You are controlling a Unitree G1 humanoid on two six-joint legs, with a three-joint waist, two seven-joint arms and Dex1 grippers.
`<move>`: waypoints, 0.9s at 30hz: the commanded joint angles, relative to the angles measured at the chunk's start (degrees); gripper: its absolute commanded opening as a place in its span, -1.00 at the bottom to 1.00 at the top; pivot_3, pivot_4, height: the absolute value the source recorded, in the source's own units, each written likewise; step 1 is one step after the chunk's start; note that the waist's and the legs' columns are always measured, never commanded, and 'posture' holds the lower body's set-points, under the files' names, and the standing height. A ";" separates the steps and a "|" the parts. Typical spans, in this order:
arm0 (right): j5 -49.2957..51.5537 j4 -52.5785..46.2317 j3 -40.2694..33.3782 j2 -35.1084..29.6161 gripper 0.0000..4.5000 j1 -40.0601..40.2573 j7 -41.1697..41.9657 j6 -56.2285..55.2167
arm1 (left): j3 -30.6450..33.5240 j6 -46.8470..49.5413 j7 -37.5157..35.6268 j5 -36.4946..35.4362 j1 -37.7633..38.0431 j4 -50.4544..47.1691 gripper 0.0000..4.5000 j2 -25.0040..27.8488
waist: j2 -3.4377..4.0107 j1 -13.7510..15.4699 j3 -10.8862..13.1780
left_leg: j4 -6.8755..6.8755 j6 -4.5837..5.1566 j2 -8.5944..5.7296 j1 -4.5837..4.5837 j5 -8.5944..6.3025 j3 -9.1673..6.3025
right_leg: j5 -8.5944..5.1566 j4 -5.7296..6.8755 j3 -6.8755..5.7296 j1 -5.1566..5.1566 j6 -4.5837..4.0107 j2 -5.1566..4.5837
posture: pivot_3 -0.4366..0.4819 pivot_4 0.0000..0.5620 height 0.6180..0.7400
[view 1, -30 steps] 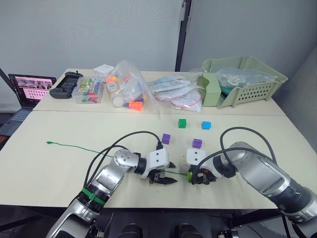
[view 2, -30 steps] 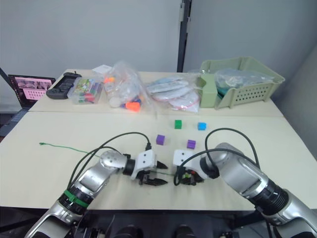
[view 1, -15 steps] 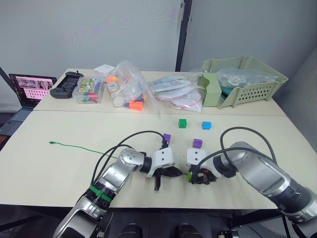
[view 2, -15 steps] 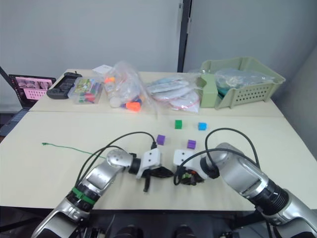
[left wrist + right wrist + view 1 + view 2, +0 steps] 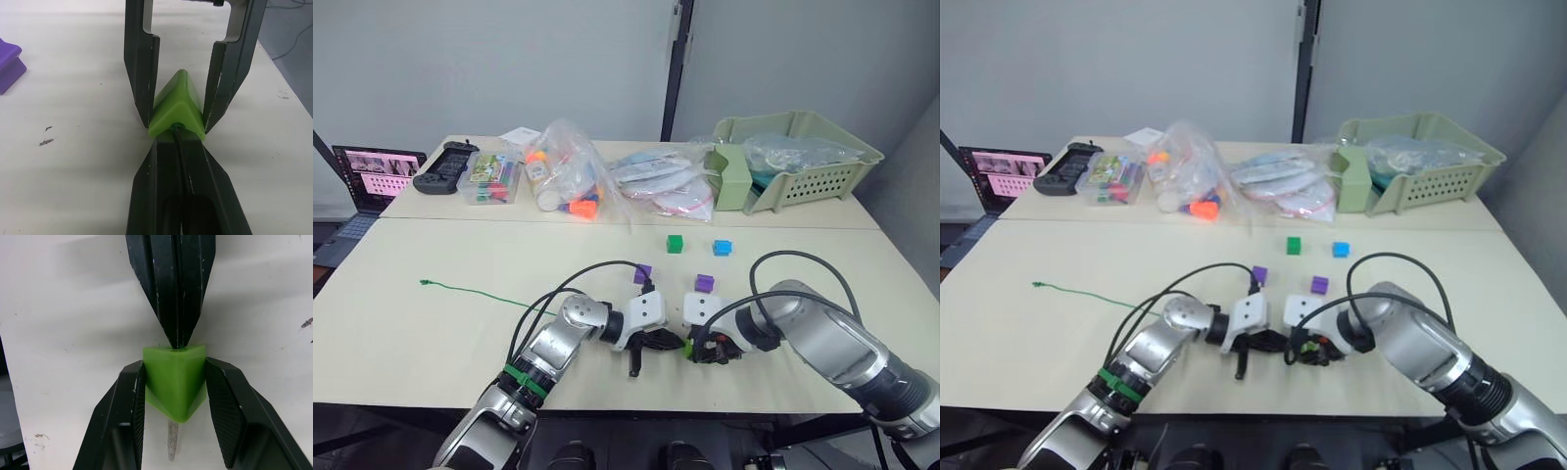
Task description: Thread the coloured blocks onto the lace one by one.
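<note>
Where the two grippers meet near the bench's [image 5: 431, 343] front edge, the right gripper [image 5: 175, 382] is clamped on the lime block [image 5: 174, 382], one finger on each side. The left gripper [image 5: 177, 142] is pinched tight on the lace [image 5: 480, 293] right at the block's hole, its fingertips touching the block's face. The lace's grey tip [image 5: 172, 447] pokes out of the block's far side. From the left gripper the lace trails across the bench toward the robot's left, ending in a small knot [image 5: 425, 283]. Two purple blocks [image 5: 642, 272] lie just behind the grippers, with the dark green block [image 5: 674, 243] and blue block [image 5: 721, 248] farther back.
</note>
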 commanded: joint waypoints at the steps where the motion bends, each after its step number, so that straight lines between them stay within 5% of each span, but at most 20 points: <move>1: 1.15 -1.10 -0.16 -0.11 -0.40 0.67 -0.05 0.38 | 1.29 -0.45 0.32 -1.18 -1.03 -0.80 -0.74 -0.66 | 0.00 0.01 0.00 | 0.00 0.00 0.00 0.00 0.00 0.00 | 0.00 0.00 0.00 0.00 0.00 0.00 | -0.05 -0.47 0.91; 12: 1.01 -0.50 -0.13 0.02 -0.40 0.62 -0.21 -0.34 | 6.22 3.24 -4.29 -6.40 2.01 -10.00 0.84 8.03 | 0.00 -0.27 0.00 | -0.04 0.00 0.05 0.01 0.00 -0.03 | 0.00 0.03 -0.02 -0.06 -0.01 0.03 | -0.05 -0.47 0.91; 13: 1.00 -0.30 -0.21 0.24 -0.18 0.41 -0.31 -0.35 | 6.64 3.33 -4.60 -6.87 2.02 -10.20 1.00 8.65 | 0.00 -0.21 0.00 | -0.04 0.00 0.05 0.01 0.00 -0.03 | 0.00 0.02 -0.02 -0.04 -0.01 0.02 | -0.05 -0.47 0.91; 20: 2.59 -1.85 -3.38 -0.38 0.95 0.01 -0.34 0.61 | 7.07 2.37 -6.14 -8.01 1.40 -9.90 1.00 10.03 | 0.00 -0.23 0.00 | -0.02 0.00 0.02 -0.01 0.00 -0.02 | 0.00 0.00 -0.03 -0.05 0.00 0.00 | -0.05 -0.47 0.91; 27: 10.60 -6.79 -19.55 -4.73 0.99 8.25 0.06 -3.13 | 4.90 0.58 -7.67 -7.22 -0.30 -8.11 1.00 7.98 | 0.00 0.47 0.01 | -0.01 0.00 0.00 -0.06 0.00 -0.01 | 0.00 -0.04 -0.02 -0.04 0.00 -0.02 | -0.05 -0.47 0.91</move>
